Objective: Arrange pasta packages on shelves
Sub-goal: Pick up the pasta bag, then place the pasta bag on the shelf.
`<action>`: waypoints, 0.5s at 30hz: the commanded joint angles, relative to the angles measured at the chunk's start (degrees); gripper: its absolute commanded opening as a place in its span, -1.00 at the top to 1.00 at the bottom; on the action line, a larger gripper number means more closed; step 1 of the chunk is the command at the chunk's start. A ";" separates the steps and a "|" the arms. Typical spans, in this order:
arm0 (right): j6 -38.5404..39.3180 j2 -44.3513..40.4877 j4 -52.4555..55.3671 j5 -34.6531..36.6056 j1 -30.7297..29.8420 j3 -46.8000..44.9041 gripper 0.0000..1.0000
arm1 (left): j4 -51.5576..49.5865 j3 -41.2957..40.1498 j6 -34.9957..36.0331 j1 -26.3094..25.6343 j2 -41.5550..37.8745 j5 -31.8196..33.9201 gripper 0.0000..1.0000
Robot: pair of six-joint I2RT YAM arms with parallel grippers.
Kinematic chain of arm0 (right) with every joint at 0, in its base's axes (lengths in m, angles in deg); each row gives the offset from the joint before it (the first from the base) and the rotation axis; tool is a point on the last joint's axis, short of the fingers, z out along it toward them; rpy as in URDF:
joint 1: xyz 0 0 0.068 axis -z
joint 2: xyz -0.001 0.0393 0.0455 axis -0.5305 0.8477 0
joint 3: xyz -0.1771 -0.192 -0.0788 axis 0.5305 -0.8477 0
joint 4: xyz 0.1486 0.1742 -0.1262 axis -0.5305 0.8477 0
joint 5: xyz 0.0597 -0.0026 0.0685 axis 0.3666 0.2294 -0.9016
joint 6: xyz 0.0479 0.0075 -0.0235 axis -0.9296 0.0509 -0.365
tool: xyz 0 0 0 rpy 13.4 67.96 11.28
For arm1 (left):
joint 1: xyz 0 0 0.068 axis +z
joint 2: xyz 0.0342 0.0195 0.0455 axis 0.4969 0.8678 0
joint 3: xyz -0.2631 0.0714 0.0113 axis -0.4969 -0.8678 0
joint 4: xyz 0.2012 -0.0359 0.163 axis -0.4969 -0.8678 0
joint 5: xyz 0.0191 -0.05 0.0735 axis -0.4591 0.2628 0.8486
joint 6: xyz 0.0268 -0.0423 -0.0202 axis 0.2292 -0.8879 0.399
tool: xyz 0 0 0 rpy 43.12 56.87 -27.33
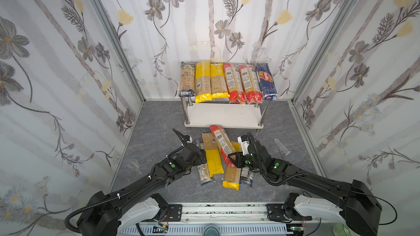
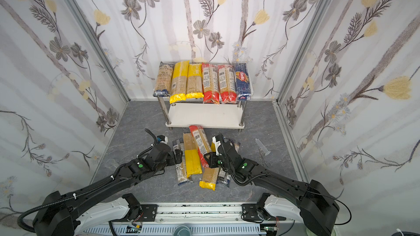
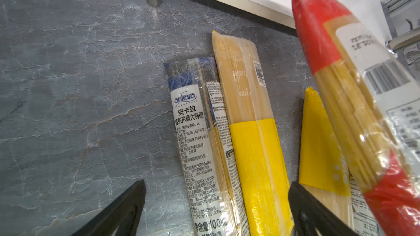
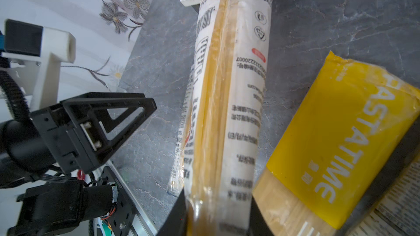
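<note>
My right gripper (image 4: 218,212) is shut on the near end of a red-ended pasta package (image 1: 221,143) that slants over the floor pile, its far end toward the shelves (image 1: 223,114). My left gripper (image 3: 217,188) is open, its fingers straddling a blue-ended Ankara pack (image 3: 195,144) and a yellow-banded pack (image 3: 254,150) lying on the floor. Another yellow pack (image 4: 341,132) lies beside the held one. In both top views the upper board carries several packs (image 1: 227,80) side by side, the dark-blue Barilla pack (image 1: 266,81) rightmost. The lower board is bare.
A clear syringe (image 1: 281,147) lies on the grey floor right of the pile, and a clear cup (image 1: 133,164) stands to the left near the wall. Flowered walls enclose three sides. The arms' mounting rail (image 1: 223,210) runs along the front.
</note>
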 commanded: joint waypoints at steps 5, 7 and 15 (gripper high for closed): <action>0.35 5.86 -17.35 0.78 1.92 7.40 0.55 | 0.06 0.57 -0.47 0.12 -1.88 0.59 -1.00; 0.21 9.83 -18.88 -0.58 4.98 11.30 0.55 | -0.02 0.75 -0.46 0.07 -2.39 0.43 -1.00; -2.34 27.06 -24.54 -2.66 7.37 24.11 0.53 | -0.64 -0.10 -1.77 0.05 -5.88 0.30 -1.00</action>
